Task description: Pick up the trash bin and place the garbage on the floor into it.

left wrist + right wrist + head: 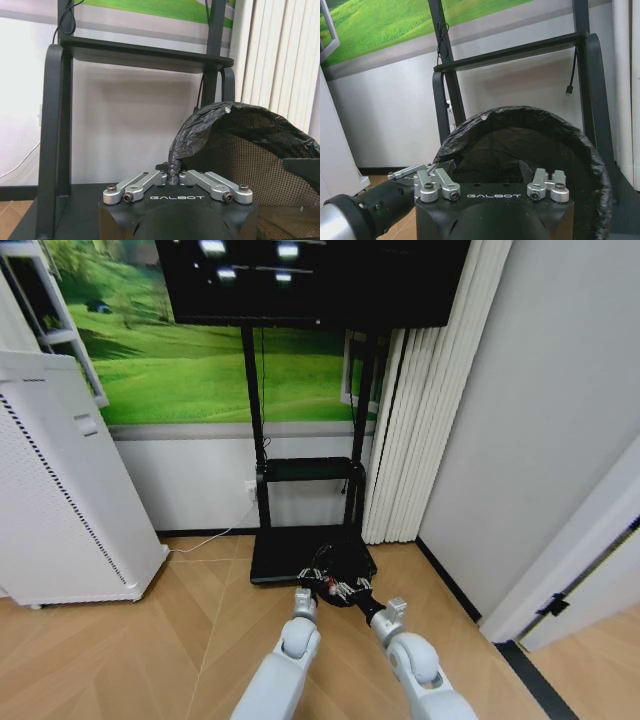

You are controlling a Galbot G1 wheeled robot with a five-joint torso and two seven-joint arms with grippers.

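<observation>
- You have the trash bin (530, 150) held up by its bag in your left gripper, in front of the black base plate of the TV stand (300, 470); in the head view it is a dark shape just past the two wrists
- Its long axis lies tipped over: in the right wrist view the round mouth faces back toward that camera, so you look straight into the mesh interior
- A black bag (200, 130) lines the trash bin and folds over the rim; the mesh wall shows through in the left wrist view
- Your left gripper (174, 176) is closed on a twisted bunch of the black bag at the rim, its fingers drawn together around it
- Your right gripper (492, 175) sits at the near rim, with the lip of the trash bin between its spread linkages; its fingers are open
- The left gripper also shows in the right wrist view, just beside the rim
- The floor (180, 640) below is light tan parquet in a herringbone pattern, with a dark strip (525, 675) running across on your right
- A white perforated appliance (60, 490) stands on your left; ahead is a wall with a green meadow picture (170, 350), a dark screen (310, 280) on the TV stand, and pale vertical blinds (420, 430) to its right
</observation>
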